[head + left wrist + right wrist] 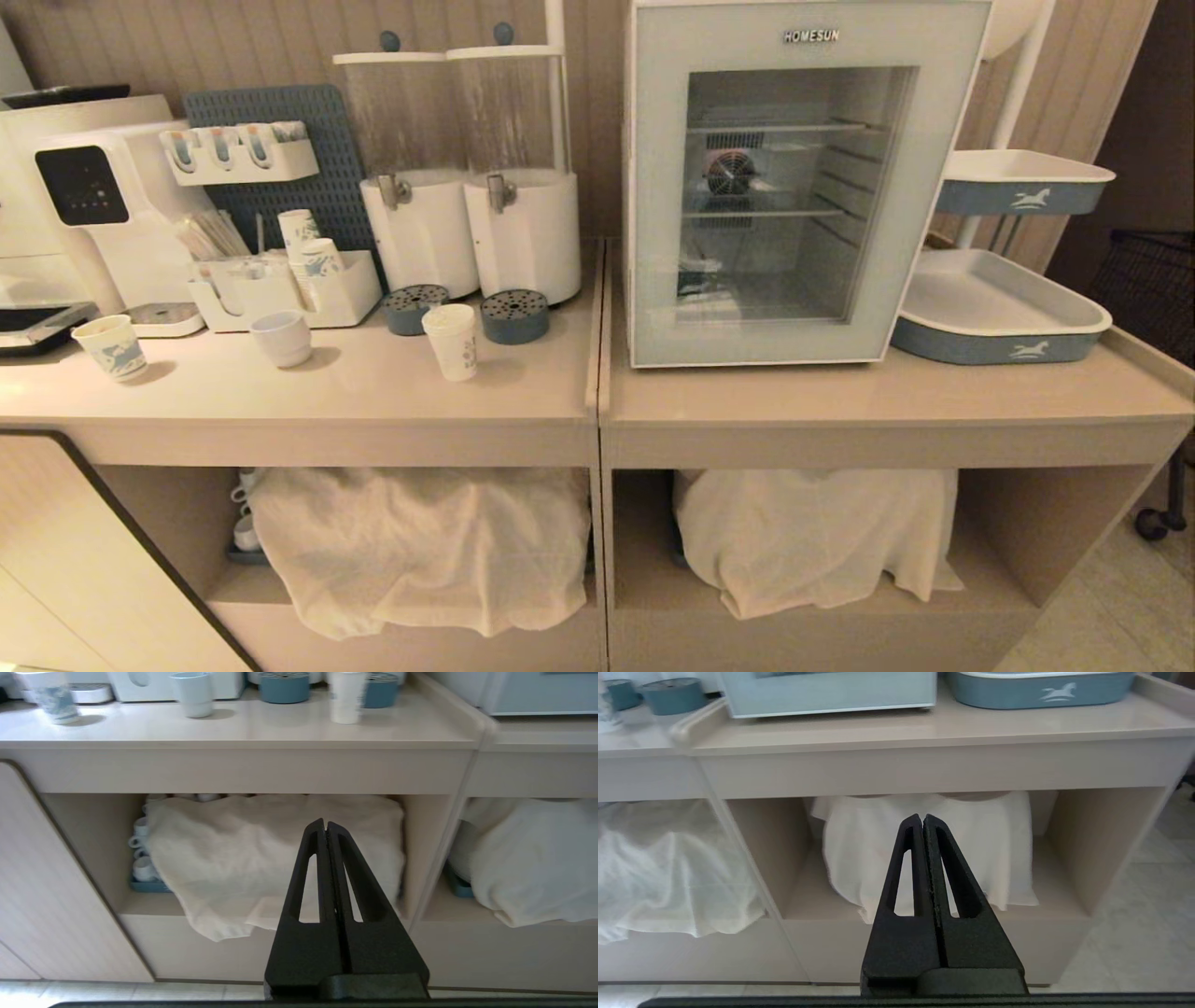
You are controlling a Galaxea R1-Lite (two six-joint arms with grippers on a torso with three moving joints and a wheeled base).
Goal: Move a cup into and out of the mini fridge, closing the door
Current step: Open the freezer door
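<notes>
The cup (452, 342), tall white paper with small blue print, stands on the left counter near its front; its lower part also shows in the left wrist view as the cup (346, 697). The mini fridge (794, 177) sits on the right counter with its glass door (644, 187) shut. Neither arm appears in the head view. My left gripper (325, 823) is shut and empty, held low in front of the left under-counter shelf. My right gripper (922, 819) is shut and empty, low before the right shelf, below the fridge's base (831, 693).
A short blue-patterned paper cup (112, 347) and a squat white ceramic cup (282, 338) stand left of the tall cup. Two drink dispensers (471, 168) with blue drip cups (513, 315), a coffee machine (84, 205) and blue-white trays (999, 313) line the counter. Cloth-covered items (420, 551) fill the shelves below.
</notes>
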